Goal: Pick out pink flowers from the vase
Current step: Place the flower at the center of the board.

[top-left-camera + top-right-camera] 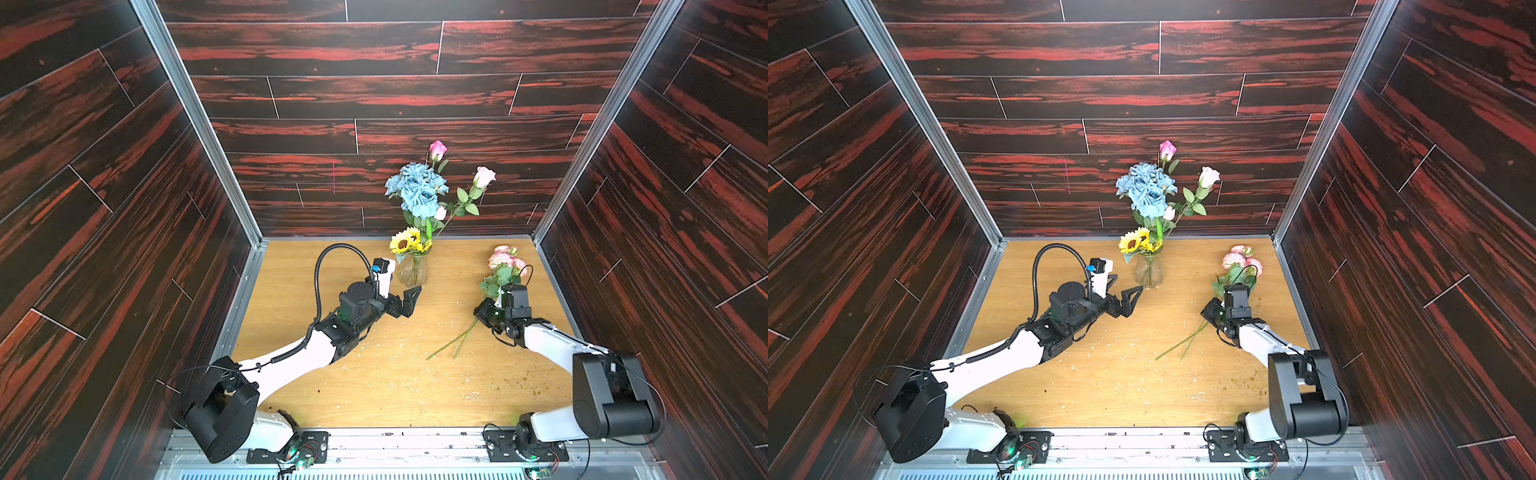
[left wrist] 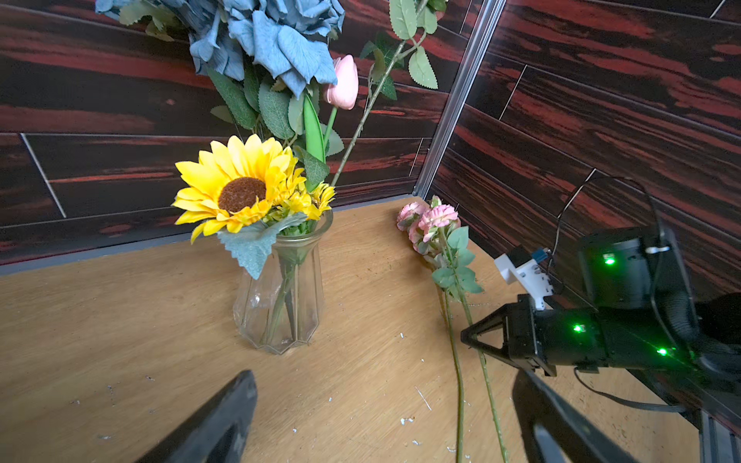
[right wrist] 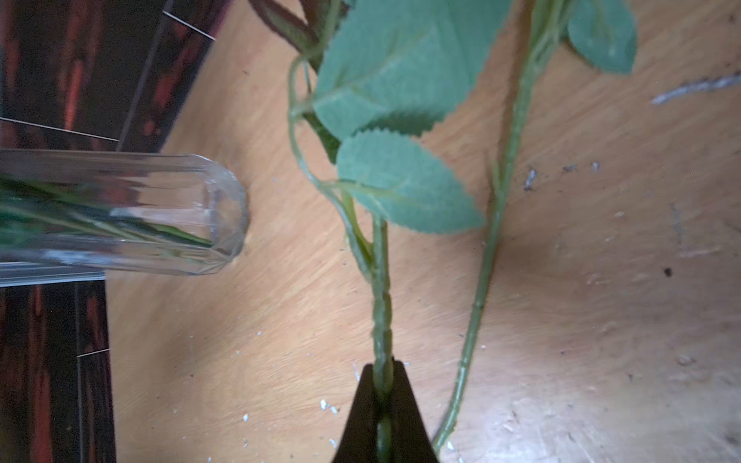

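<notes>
The clear ribbed vase point(image 1: 414, 270) point(image 2: 280, 296) stands at the back of the table. A deep pink rosebud point(image 1: 437, 149), a pale pink rose point(image 1: 484, 176) and a small pink bud point(image 2: 343, 82) rise from it. Two stems with pink ruffled blooms point(image 1: 505, 259) point(image 2: 429, 222) lie on the table to its right. My right gripper point(image 1: 484, 311) point(image 3: 383, 373) is shut on one of these stems point(image 3: 381, 312), low over the wood. The other stem point(image 3: 485, 260) lies free beside it. Just in front of the vase, my left gripper point(image 1: 409, 301) point(image 2: 385, 381) is open and holds nothing.
A light-blue rose cluster point(image 1: 417, 189) and yellow sunflowers point(image 1: 405, 241) also fill the vase. Dark wood-pattern walls close the wooden table point(image 1: 374, 386) in on three sides. Small pale crumbs are scattered over the table's middle. The right wall is close behind the laid blooms.
</notes>
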You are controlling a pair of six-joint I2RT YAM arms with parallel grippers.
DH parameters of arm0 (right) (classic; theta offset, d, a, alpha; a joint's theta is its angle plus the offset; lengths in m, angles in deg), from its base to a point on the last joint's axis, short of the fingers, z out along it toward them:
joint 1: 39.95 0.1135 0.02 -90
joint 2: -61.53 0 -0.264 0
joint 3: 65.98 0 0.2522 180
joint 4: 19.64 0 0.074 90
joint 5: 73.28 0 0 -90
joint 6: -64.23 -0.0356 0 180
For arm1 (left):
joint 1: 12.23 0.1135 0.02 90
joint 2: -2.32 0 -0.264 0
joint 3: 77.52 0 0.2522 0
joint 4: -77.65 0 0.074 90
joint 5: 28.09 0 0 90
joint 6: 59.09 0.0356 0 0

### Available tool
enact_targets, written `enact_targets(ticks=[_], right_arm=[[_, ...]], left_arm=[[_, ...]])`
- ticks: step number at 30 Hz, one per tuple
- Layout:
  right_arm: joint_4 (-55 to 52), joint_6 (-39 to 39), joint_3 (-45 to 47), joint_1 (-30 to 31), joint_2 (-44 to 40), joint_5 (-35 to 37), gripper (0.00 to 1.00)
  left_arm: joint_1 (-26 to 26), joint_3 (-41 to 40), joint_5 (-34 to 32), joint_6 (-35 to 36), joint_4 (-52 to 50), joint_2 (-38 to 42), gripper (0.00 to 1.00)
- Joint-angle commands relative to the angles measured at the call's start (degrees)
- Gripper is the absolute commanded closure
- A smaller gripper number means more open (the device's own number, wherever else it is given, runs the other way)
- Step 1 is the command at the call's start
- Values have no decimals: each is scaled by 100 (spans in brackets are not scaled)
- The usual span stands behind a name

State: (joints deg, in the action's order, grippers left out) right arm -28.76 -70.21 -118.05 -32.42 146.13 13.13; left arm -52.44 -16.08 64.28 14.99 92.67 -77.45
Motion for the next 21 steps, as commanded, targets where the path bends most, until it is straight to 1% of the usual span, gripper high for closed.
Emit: enact_targets(ticks=[1, 8, 14, 21], right_arm=[[102, -92, -175, -56, 201, 126, 100], [-2, -117, -169, -144, 449, 90, 99], [-178, -47, -145, -142, 457, 127, 85], [-592, 57, -175, -140, 185, 322, 69]], left_arm=[[-9, -96, 1, -16, 142, 186, 0], [-14, -79, 4, -30, 142, 142, 0], [-14, -53, 13, -45, 138, 69, 0], [-14, -31, 9, -34, 129, 27, 0]])
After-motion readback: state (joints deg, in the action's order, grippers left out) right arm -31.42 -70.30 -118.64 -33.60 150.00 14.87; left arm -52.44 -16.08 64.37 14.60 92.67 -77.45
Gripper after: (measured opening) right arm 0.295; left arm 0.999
